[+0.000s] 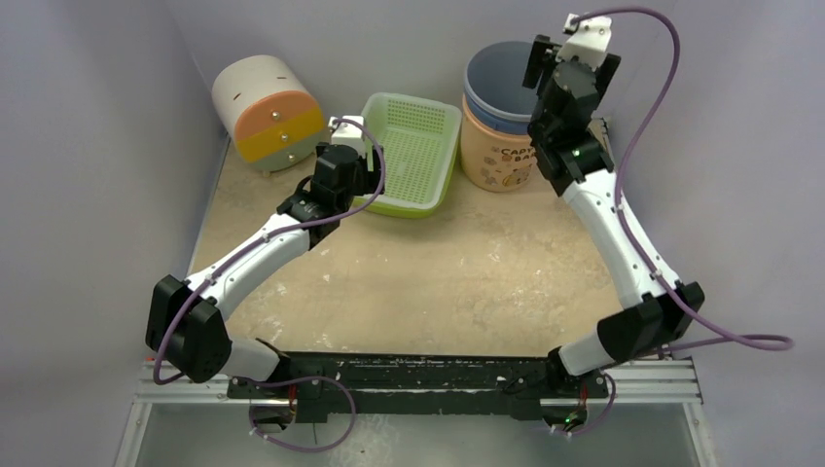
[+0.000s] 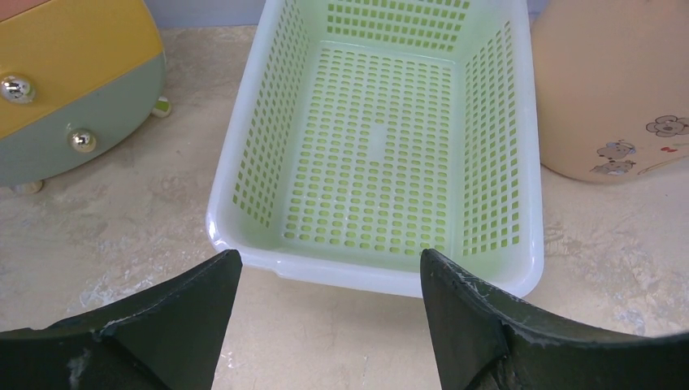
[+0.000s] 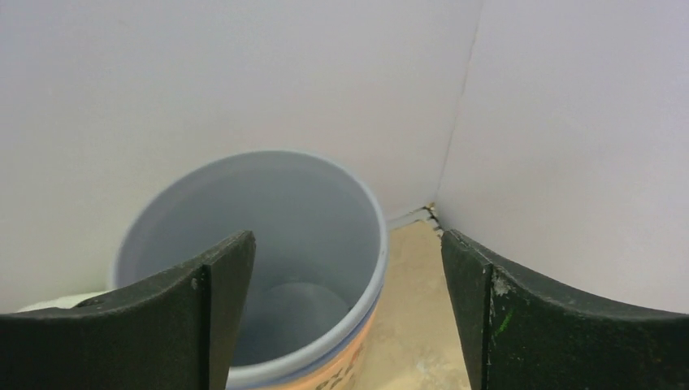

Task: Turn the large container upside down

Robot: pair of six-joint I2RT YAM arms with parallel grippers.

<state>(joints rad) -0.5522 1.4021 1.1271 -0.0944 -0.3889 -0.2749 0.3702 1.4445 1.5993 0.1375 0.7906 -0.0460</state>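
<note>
Standing upright at your top view's upper right, long axis vertical, mouth up, the bucket (image 1: 496, 161) sits beneath your right gripper (image 3: 345, 240), spread empty like the left gripper (image 2: 329, 256).

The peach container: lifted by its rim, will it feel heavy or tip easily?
Probably light: the container looks empty inside. Being tall and upright, it may tip if pushed high. Its smooth rim could slip in the open right gripper.
</note>
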